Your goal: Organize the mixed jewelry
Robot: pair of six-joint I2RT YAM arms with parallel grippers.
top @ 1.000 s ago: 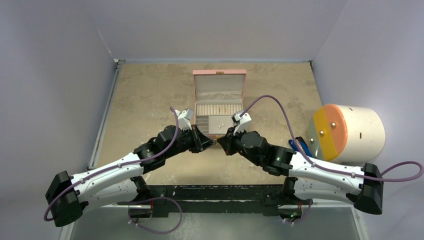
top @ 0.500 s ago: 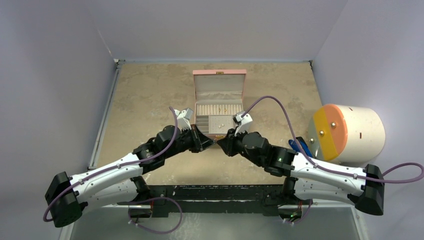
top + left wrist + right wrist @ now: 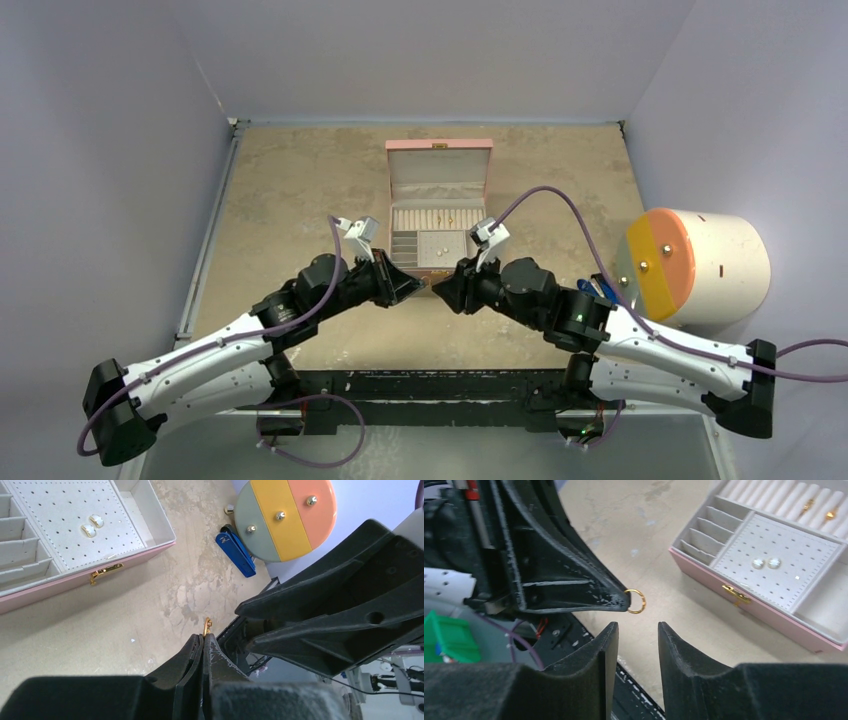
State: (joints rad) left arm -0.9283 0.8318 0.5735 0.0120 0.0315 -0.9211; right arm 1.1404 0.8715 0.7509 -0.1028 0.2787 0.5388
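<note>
A small gold ring [image 3: 207, 626] sticks out from the tips of my left gripper [image 3: 204, 637], which is shut on it, well above the table in front of the pink jewelry box [image 3: 439, 146]. In the right wrist view the ring [image 3: 636, 601] hangs at the left fingertip [image 3: 623, 601], just beyond my right gripper [image 3: 638, 626]. The right jaws stand open and do not touch the ring. Seen from above, the two grippers meet tip to tip [image 3: 432, 287]. In the box, two pearl studs [image 3: 764, 563] sit on the perforated pad and gold pieces [image 3: 808, 505] rest in the ring rolls.
The open box [image 3: 75, 577] has slotted compartments on its left and a bare tray on its right. A white drum with an orange, yellow and grey face [image 3: 700, 265] stands at the right, with a blue clip [image 3: 235, 552] beside it. The table's near edge lies by the arm bases.
My right gripper has gone from shut to open and let go of the ring, which stays in the left gripper. Both arms have shifted slightly.
</note>
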